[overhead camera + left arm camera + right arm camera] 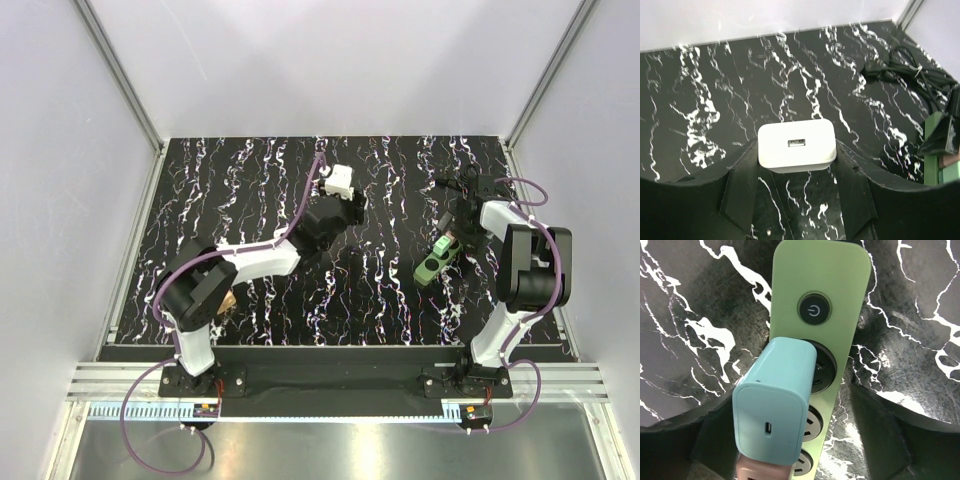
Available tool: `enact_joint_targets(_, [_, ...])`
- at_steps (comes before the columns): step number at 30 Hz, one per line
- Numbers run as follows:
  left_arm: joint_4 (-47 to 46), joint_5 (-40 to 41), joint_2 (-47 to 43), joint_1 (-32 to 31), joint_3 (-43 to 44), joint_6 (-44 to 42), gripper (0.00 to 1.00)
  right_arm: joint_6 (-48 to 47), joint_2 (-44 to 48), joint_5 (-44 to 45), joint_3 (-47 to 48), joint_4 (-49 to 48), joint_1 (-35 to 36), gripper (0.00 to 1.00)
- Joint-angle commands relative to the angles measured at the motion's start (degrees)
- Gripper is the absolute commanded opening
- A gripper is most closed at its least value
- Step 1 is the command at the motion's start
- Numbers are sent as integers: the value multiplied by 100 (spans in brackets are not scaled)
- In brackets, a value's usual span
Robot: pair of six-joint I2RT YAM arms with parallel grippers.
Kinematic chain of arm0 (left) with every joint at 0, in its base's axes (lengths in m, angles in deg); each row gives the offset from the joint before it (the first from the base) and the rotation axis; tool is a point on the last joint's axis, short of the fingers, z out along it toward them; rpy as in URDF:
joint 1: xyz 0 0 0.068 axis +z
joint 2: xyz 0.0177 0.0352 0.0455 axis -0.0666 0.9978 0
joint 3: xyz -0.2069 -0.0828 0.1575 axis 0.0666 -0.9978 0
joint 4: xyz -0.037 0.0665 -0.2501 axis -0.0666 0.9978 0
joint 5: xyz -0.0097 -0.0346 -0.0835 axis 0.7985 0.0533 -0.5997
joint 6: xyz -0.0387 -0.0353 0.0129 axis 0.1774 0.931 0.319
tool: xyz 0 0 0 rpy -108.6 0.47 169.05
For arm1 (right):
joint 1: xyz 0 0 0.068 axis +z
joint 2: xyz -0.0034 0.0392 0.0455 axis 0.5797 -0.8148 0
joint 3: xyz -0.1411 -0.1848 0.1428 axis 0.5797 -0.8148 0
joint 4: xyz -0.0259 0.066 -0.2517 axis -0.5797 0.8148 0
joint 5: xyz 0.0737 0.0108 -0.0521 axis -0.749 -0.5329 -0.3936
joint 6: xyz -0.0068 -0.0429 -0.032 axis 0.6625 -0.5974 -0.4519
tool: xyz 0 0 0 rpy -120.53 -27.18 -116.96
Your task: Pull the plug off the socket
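Top view: whole worktop (380,300) seen from above, behind the near edge. Left wrist view: set low, aimed toward the far right corner; white charger (796,145) close. Right wrist view: held close above the socket (840,280), which is shared with the top view near the right edge

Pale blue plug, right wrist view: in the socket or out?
In. The pale blue plug sits against a round outlet of the green socket.
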Motion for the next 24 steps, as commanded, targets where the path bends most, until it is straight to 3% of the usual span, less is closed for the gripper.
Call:
enact_joint_targets(1, [-55, -247, -337, 0, -38, 322, 0, -151, 67, 8, -165, 61, -68, 94])
enact_joint_targets(4, [68, -246, -416, 123, -169, 383, 0, -160, 243, -176, -191, 88, -68, 100])
enact_joint_targets(12, [867, -238, -364, 597, -126, 673, 0, -239, 1103, -353, -139, 298, 37, 100])
enact_joint_targets(15, [1508, -229, -250, 826, 111, 857, 0, -309, 1393, -186, -25, 588, 134, 100])
enact_joint_targets(18, [2875, -11, 48, 967, 637, 945, 0, -362, 1683, -54, 2, 799, 178, 100])
enact_joint_targets(24, [3742, 149, 235, 967, 1105, 1165, 0, -467, 2132, 105, -24, 1028, 196, 100])
